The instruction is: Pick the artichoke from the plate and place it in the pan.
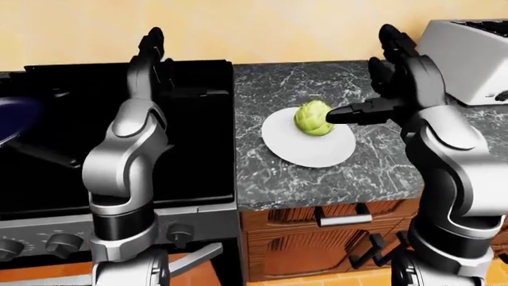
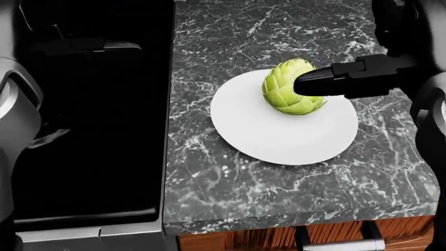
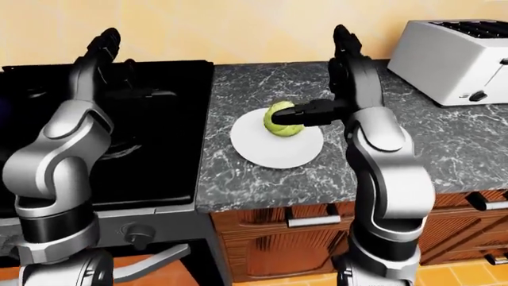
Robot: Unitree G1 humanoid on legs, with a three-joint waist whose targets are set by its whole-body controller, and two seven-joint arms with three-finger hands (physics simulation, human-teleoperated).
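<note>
A green artichoke (image 2: 287, 93) sits on the upper right part of a white plate (image 2: 278, 138) on the dark marble counter. My right hand (image 1: 361, 74) is open beside it. Its black thumb (image 2: 328, 82) points left and is held above the artichoke, not touching it, while the other fingers (image 1: 390, 42) stand upward, away from it. My left hand (image 1: 155, 56) is open and raised over the black stove (image 1: 198, 149), holding nothing. A dark blue pan (image 1: 16, 119) shows at the left edge of the left-eye view, on the stove; most of it is cut off.
A white toaster (image 3: 460, 53) stands on the counter to the right of the plate. Wooden drawers with a metal handle (image 1: 343, 217) lie under the counter edge. Stove knobs (image 1: 59, 241) line the stove's lower face. A yellow wall runs behind everything.
</note>
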